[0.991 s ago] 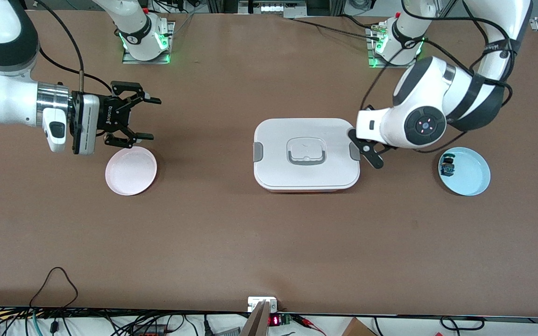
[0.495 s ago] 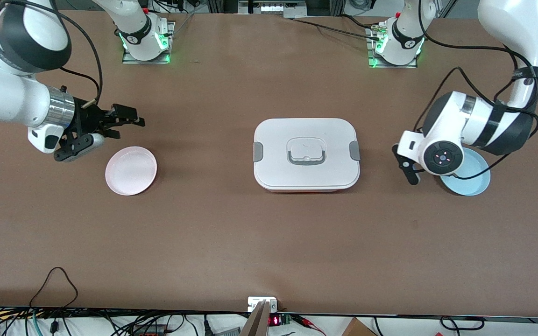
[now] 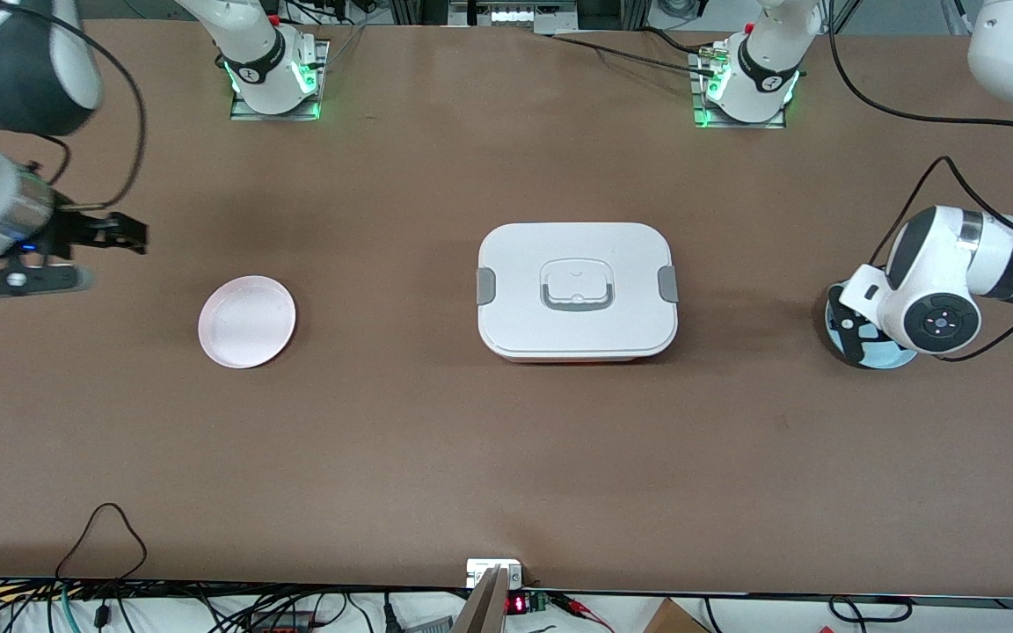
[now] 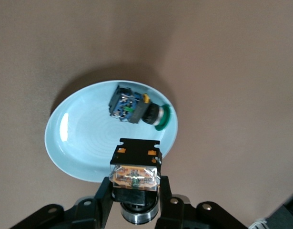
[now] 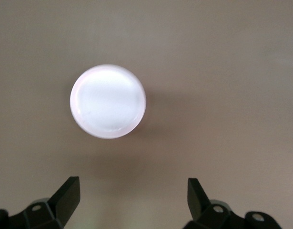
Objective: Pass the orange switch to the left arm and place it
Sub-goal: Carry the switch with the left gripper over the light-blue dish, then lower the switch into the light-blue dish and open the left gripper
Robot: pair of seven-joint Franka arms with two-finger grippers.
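Pink plate (image 3: 246, 321), blue plate (image 4: 84, 148) with blue-green switch (image 4: 136, 107) inside.

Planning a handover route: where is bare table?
Free: the stretch between the round pink dish and the white lidded box, and all table nearer the camera. Crowded: the pale blue dish, under the left gripper.

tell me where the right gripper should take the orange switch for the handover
Probably the squarish block end of the orange switch, with the orange tabs: it sticks out free, while the left gripper is shut on the round barrel, over the blue plate. The open right gripper, by the pink plate, should come end-on and close across the block's flat sides.
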